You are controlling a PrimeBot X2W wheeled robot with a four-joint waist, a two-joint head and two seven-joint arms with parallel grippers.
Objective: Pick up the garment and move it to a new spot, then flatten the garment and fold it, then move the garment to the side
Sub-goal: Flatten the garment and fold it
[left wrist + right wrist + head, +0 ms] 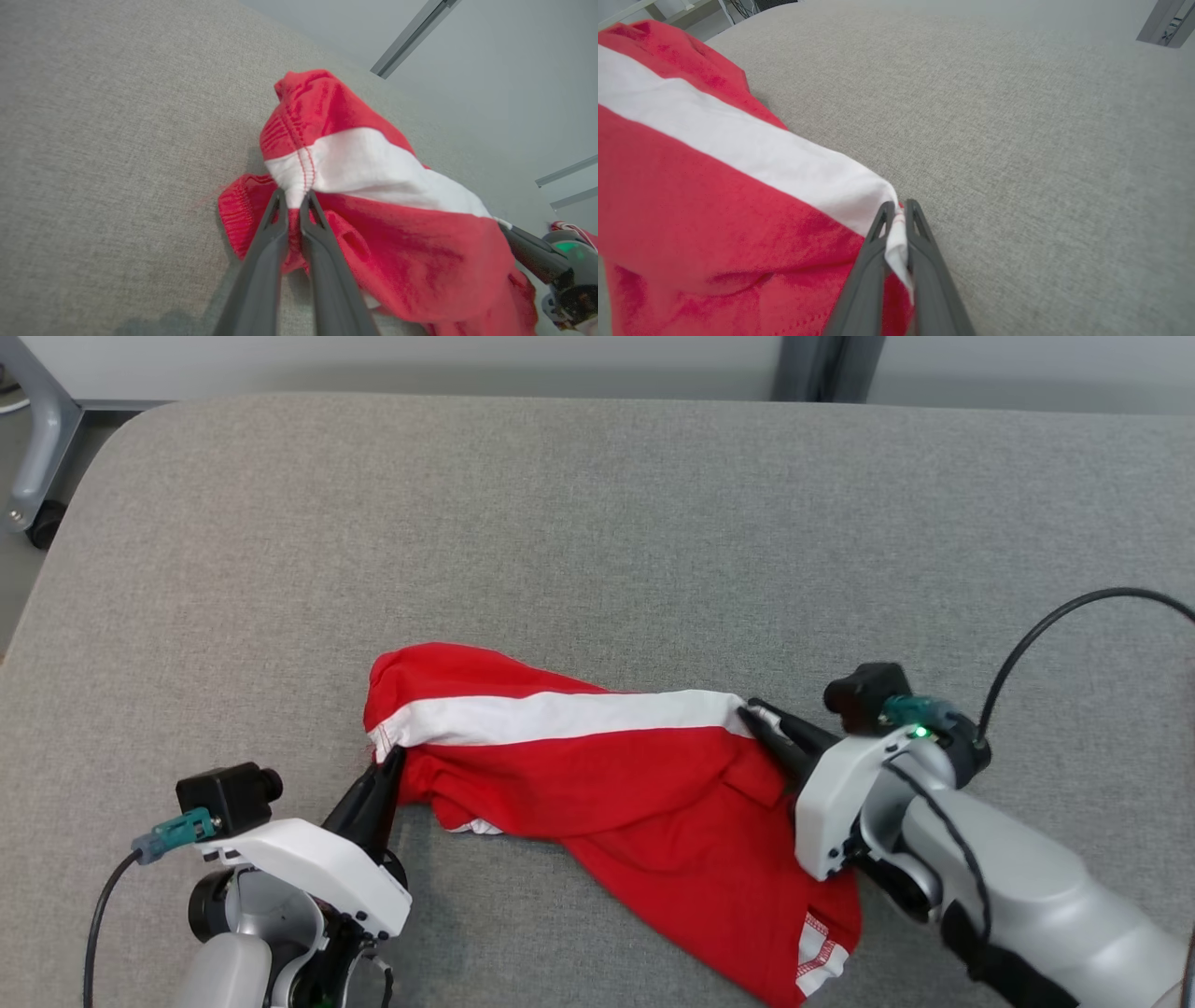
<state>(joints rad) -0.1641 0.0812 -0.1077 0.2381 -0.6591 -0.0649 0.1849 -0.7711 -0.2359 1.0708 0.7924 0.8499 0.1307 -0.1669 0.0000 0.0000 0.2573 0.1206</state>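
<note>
Garment [607, 784] lies bunched on the table [597, 523]; the left gripper [392, 758] is clamped on its left hem, the right gripper [752, 714] is closing on its right end.

The red cloth garment [607, 784] carries one broad white band and white hem patches stitched in red. Under the garment, the fabric worktop [560, 523] is flecked grey. At the garment's ends, the left end effector [390, 756] and right end effector [752, 712] have dark grey fingers and white casings.
</note>
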